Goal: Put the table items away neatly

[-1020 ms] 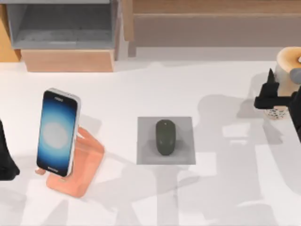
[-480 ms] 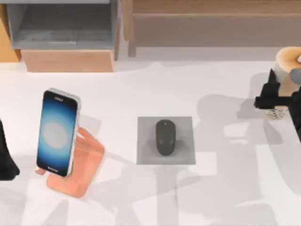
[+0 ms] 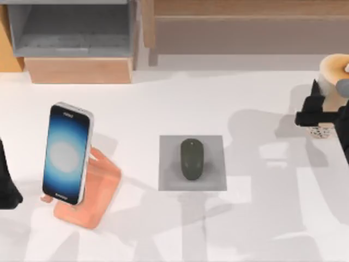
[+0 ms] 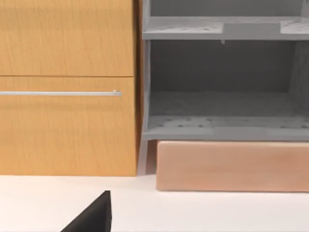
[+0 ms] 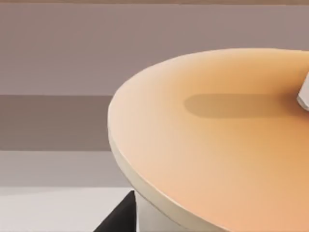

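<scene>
Right pincer (image 3: 316, 112) at table's right edge; left arm parked left.

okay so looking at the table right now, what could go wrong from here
The right hand is at the tall cup by the table's right edge; a sideways nudge might tip it or push it off. Carrying it left could also pass near the phone, which leans on its pink stand and may topple.

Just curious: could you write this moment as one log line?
right gripper: at cup, right table edge | left arm: parked left | phone: on stand | mouse: on pad
</scene>
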